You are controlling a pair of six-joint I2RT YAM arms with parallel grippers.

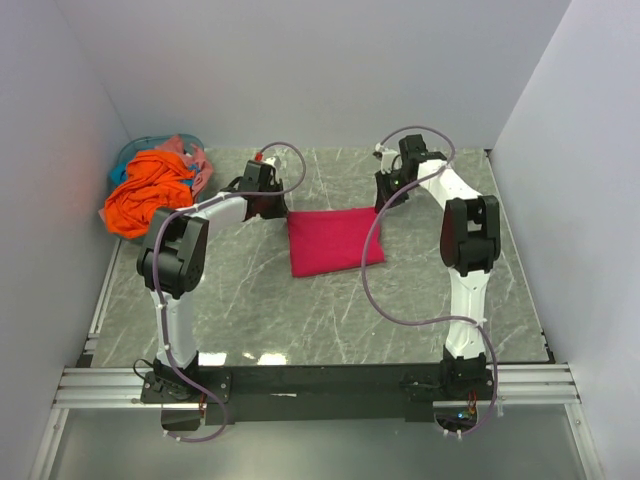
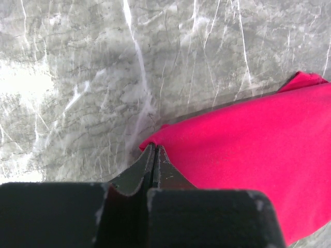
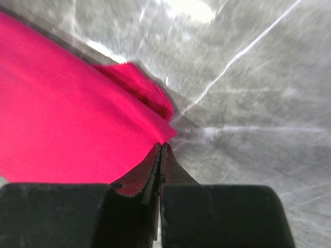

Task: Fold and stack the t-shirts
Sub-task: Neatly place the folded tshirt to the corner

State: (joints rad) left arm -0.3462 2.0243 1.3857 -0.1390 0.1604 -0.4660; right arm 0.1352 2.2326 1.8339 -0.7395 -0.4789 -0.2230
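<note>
The grey marbled table [image 1: 330, 320] fills the view from above. At its far left corner sits a round teal basket [image 1: 130, 155], piled over with a crumpled bright orange t-shirt [image 1: 150, 195] that spills past the rim; a paler salmon-pink t-shirt [image 1: 190, 152] shows behind it. Mid-table, between the arms, lies the crimson-pink t-shirt [image 1: 335, 240], folded into a flat, smooth rectangle, slightly askew. The left gripper [image 2: 153, 150] has its jaws pressed together at the shirt's far left corner, the right gripper [image 3: 160, 150] likewise at the far right corner; whether either nips cloth I cannot tell
</note>
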